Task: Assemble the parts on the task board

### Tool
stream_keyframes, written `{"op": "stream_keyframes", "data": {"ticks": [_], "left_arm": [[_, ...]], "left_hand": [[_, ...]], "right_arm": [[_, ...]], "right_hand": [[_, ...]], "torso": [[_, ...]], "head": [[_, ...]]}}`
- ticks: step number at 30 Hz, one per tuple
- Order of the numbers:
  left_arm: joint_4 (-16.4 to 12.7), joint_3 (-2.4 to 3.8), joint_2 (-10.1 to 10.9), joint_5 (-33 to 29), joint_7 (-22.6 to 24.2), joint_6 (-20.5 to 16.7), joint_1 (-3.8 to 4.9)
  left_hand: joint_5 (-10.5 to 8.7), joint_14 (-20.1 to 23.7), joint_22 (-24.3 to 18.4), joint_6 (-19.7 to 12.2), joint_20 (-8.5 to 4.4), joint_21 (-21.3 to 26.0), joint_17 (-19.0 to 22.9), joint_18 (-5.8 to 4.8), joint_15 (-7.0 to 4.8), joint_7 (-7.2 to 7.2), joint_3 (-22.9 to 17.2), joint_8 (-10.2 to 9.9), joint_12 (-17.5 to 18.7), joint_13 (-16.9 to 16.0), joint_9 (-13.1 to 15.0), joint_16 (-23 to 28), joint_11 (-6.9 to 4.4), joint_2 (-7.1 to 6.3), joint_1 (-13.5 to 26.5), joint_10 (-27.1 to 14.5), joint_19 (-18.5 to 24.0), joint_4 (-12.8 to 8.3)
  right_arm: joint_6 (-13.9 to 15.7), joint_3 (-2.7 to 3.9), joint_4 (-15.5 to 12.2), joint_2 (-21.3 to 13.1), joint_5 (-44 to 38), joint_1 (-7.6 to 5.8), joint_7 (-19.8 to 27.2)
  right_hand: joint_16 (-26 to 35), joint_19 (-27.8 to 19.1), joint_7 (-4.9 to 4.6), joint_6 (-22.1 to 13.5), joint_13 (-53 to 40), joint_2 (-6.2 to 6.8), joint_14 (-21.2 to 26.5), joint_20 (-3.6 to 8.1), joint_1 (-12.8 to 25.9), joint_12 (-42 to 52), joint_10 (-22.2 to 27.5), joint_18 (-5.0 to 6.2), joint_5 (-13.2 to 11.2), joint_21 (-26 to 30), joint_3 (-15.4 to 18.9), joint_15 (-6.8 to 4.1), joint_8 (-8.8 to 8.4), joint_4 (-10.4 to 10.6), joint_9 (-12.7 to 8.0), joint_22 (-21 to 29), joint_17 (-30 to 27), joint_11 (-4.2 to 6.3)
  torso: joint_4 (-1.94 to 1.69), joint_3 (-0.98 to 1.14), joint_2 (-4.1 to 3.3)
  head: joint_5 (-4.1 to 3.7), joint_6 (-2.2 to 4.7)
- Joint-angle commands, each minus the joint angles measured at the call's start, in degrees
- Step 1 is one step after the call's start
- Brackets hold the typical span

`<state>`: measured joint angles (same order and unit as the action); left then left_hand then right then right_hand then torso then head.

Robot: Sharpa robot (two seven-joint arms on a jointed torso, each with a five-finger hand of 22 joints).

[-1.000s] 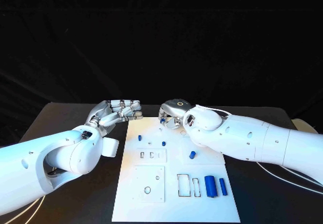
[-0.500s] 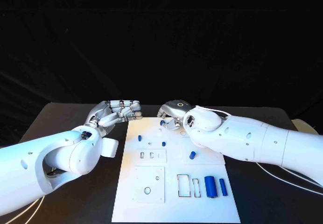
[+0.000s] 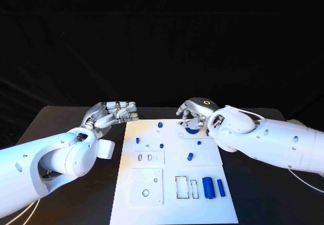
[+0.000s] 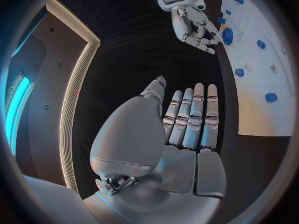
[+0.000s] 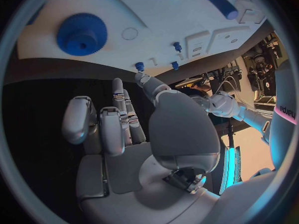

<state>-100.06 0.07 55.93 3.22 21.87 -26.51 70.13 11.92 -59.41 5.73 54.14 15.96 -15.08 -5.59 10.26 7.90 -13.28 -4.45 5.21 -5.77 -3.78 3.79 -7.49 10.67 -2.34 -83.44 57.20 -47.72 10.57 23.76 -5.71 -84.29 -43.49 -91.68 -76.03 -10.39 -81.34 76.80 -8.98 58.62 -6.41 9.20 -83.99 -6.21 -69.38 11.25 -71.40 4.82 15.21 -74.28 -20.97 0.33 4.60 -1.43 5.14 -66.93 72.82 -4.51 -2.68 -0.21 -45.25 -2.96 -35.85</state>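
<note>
Since the round blue toothed plastic gear (image 5: 81, 34) looks light and rigid, I would pinch its rim; my right hand (image 3: 194, 114) and left hand (image 3: 111, 114) hang released.

A black table (image 3: 74, 117) stands before a black backdrop (image 3: 162, 51).

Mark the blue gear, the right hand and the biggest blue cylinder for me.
Blue gear (image 5: 81, 34), right wrist view, on its hub.
Right hand (image 3: 195, 114), head view, on its back.
Big blue cylinder (image 3: 208, 187), head view, mid-length on its side.
</note>
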Motion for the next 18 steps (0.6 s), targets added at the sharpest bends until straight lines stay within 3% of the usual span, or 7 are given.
{"op": "stream_keyframes", "data": {"ticks": [1,4,7,8,9,13,18], "left_arm": [[0.1,0.04,-0.04,0.05,0.19,1.11,0.1],[0.39,0.04,-0.04,0.08,0.19,1.17,0.1],[0.8,0.04,-0.09,0.09,0.19,1.34,0.1],[0.94,0.04,-0.12,0.09,0.19,1.39,0.1],[1.1,0.04,-0.16,0.1,0.2,1.43,0.1],[1.44,0.04,-0.24,0.1,0.17,1.59,0.1],[1.57,0.04,-0.31,0.1,0.08,1.71,0.1]], "left_hand": [[-0.31,-0.06,-0.09,-0.02,0.15,0.31,0.02,0.23,0.43,-0.35,0.02,-0.38,0.15,0.08,-0.07,0.36,0.04,-0.13,-0.5,-0.22,0.15,-0.41],[-0.31,-0.06,-0.09,-0.02,0.15,0.31,0.02,0.23,0.43,-0.35,0.02,-0.38,0.15,0.08,-0.07,0.36,0.04,-0.13,-0.5,-0.22,0.15,-0.41],[-0.31,-0.06,-0.09,-0.02,0.15,0.31,0.02,0.23,0.43,-0.35,0.02,-0.38,0.15,0.08,-0.07,0.36,0.04,-0.13,-0.5,-0.22,0.15,-0.41],[-0.31,-0.07,-0.09,-0.02,0.15,0.31,0.02,0.23,0.43,-0.35,0.02,-0.38,0.16,0.08,-0.07,0.37,0.04,-0.12,-0.5,-0.22,0.15,-0.42],[-0.31,-0.07,-0.1,-0.02,0.16,0.32,0.02,0.23,0.44,-0.35,0.02,-0.4,0.17,0.07,-0.07,0.39,0.04,-0.11,-0.5,-0.23,0.15,-0.42],[-0.32,-0.07,-0.1,-0.01,0.16,0.32,0.02,0.24,0.44,-0.36,0.04,-0.41,0.18,0.07,-0.07,0.4,0.05,-0.13,-0.47,-0.23,0.15,-0.41],[-0.32,-0.07,-0.1,-0.01,0.16,0.32,0.02,0.24,0.44,-0.36,0.04,-0.41,0.18,0.07,-0.07,0.4,0.05,-0.13,-0.47,-0.23,0.15,-0.41]], "right_arm": [[-0.38,0.08,-1.25,-2.44,8.54,-0.11,-1.23],[-2.55,0.14,-1.83,-4.85,11.26,-0.19,-1.59],[-4.27,0.16,-1.97,-6.21,12.3,-0.2,-1.94],[-4.75,0.17,-1.92,-6.42,12.45,-0.2,-2.08],[-5.33,0.17,-1.81,-6.6,12.6,-0.19,-2.27],[-7.03,0.15,-0.97,-6.53,12.58,-0.02,-2.85],[-8.09,0.11,0.86,-5.08,12.52,0.28,-3.06]], "right_hand": [[-0.58,0.89,0.8,0.57,-2.12,1.23,-2.91,0.46,0.67,3.52,-4.43,0.0,0.51,-0.82,2.4,-1.08,0.51,0.55,0.23,-1.18,0.91,1.2],[-2.12,2.46,1.64,-0.64,-9.34,2.07,-3.51,1.6,0.56,12.63,-8.21,-0.61,1.43,-2.72,6.82,-2.05,0.79,1.43,0.36,-3.95,3.55,2.19],[-4.2,3.69,1.44,-3.62,-41.8,-0.1,-4.14,1.52,-1.35,43.97,-6.16,-1.16,2.43,-4.25,13.89,-1.71,2.38,4.02,1.03,-6.28,7.17,1.79],[-4.98,4.07,1.58,-4.95,-53.84,-2.34,-4.32,0.95,-3.28,55.9,-3.75,-1.33,3.7,-4.71,17.15,-0.82,4.18,5.8,1.75,-7.08,8.42,1.45],[-5.42,4.31,0.72,-5.45,-58.54,-1.27,-4.48,1.01,-3.37,59.54,-4.78,-1.31,3.02,-5.01,18.59,-1.1,4.8,6.2,1.96,-7.61,9.43,1.08],[-6.59,5.11,0.27,-7.41,-69.01,-1.85,-4.93,0.4,-5.01,68.23,-8.66,-1.6,3.75,-5.9,21.22,-0.77,7.21,8.21,2.74,-9.19,11.94,0.49],[-7.09,5.56,-0.24,-9.42,-72.01,-1.83,-5.14,0.15,-5.73,70.57,-10.0,-1.72,4.79,-6.42,22.45,-0.23,8.17,9.68,2.96,-10.08,13.05,0.13]], "torso": [[0.35,-0.04,0.42],[0.54,-0.02,0.55],[0.63,0.06,0.61],[0.64,0.08,0.63],[0.63,0.11,0.65],[0.59,0.08,0.6],[0.49,0.06,0.49]], "head": [[-0.3,0.18],[-0.34,0.22],[-0.38,0.15],[-0.38,0.18],[-0.38,0.24],[-0.39,0.31],[-0.33,0.25]]}}
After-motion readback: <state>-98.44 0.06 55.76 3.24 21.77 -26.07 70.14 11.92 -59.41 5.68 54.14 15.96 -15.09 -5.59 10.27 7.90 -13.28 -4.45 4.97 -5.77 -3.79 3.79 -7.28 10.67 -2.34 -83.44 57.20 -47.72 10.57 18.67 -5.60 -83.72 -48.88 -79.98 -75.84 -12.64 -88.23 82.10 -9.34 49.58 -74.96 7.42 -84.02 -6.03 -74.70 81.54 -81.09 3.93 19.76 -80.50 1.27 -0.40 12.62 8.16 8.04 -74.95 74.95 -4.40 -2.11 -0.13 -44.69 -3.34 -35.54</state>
